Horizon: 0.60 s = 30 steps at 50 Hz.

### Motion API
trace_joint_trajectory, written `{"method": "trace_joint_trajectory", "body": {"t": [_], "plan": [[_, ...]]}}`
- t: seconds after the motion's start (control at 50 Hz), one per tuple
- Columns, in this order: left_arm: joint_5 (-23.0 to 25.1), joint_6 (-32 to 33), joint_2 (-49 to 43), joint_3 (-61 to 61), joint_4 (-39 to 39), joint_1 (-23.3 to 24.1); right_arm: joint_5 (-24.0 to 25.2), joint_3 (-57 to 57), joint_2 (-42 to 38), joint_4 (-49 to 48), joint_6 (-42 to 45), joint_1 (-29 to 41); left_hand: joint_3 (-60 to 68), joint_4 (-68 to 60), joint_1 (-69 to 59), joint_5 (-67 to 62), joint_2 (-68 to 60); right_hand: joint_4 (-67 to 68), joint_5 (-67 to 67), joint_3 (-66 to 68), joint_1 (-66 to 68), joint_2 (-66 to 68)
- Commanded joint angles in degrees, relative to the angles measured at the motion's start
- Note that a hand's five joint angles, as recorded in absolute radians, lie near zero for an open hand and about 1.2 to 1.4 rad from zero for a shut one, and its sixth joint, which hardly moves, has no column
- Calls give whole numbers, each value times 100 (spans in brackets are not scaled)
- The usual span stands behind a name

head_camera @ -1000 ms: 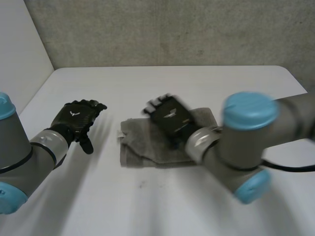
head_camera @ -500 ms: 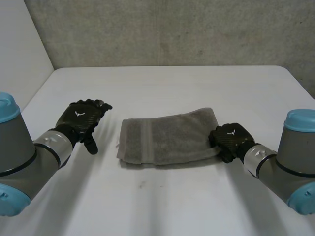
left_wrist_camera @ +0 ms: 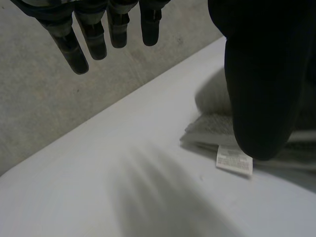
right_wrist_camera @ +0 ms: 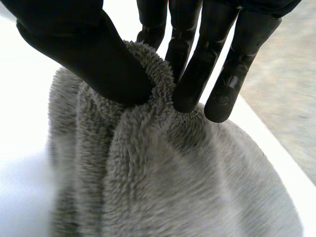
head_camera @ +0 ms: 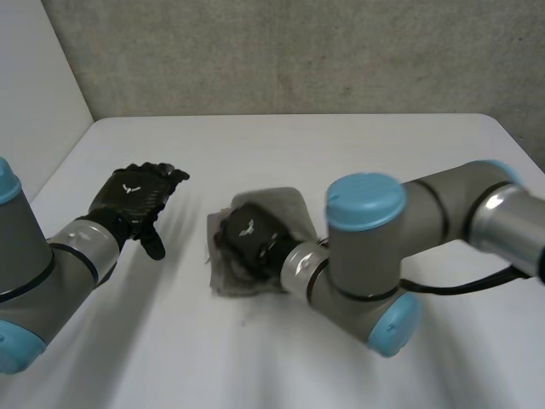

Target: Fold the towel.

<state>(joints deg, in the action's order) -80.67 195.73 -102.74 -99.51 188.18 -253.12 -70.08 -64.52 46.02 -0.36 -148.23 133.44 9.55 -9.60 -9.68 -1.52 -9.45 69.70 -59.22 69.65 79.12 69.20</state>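
A grey towel (head_camera: 285, 204) lies bunched at the middle of the white table (head_camera: 341, 145). My right hand (head_camera: 251, 239) is over the towel's left part, with its arm reaching across from the right. In the right wrist view, the right hand (right_wrist_camera: 98, 54) pinches a raised ridge of the towel (right_wrist_camera: 163, 197) between thumb and fingers. My left hand (head_camera: 136, 200) hovers left of the towel, apart from it, fingers straight. In the left wrist view, the left hand's fingers (left_wrist_camera: 89, 39) hang spread above the table, and the towel's edge (left_wrist_camera: 212, 126) with a white label (left_wrist_camera: 234, 160) lies beside the thumb.
A rough grey wall (head_camera: 298, 51) stands behind the table and a pale wall (head_camera: 34, 85) at its left. My right arm's elbow (head_camera: 366, 256) lies low over the table just right of the towel.
My right hand closed on the towel's right edge and swept left across it, dragging that edge over the towel. The left hand has barely moved.
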Motion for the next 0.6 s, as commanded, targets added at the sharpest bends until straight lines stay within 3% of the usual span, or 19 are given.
{"method": "trace_joint_trajectory", "body": {"t": [0.02, 0.04, 0.12, 0.18, 0.28, 0.44, 0.6], "plan": [[-1, -412, 70, 256, -1, 16, 100, -393, 554, -146, -264, -132, 45, -40, -32, 152, -55, -5550, 5502, -5545, -6492, -5499], [-1, -413, 70, 257, -1, 17, 100, -395, 557, -149, -268, -134, 45, -40, -32, 152, -55, -5558, 5510, -5553, -6500, -5508], [-1, -764, -61, 765, -9, 113, -180, -1798, 1916, -1439, -1846, -1317, 83, -78, -70, 115, -93, -5970, 5922, -5965, -6912, -5920], [-10, -861, -193, 951, -9, 254, -540, -2221, 2200, -1459, -2270, -1687, 117, -112, -104, 81, -127, -5970, 5922, -5965, -6912, -5920], [-97, -1326, -842, 1723, -106, 999, -727, -2434, 2262, -1012, -2351, -2031, 167, -163, -154, 30, -177, -5970, 5922, -5965, -6912, -5920], [-431, -1547, -1817, 2461, -299, 1668, -542, -2215, 2043, -369, -2378, -2199, 234, -230, -222, -37, -244, -5970, 5922, -5965, -6912, -5920], [-1090, -1476, -2452, 2674, -694, 1766, -366, -1662, 1595, -211, -2378, -2059, 217, -213, -205, -20, -228, -5970, 5922, -5965, -6912, -5920]]}}
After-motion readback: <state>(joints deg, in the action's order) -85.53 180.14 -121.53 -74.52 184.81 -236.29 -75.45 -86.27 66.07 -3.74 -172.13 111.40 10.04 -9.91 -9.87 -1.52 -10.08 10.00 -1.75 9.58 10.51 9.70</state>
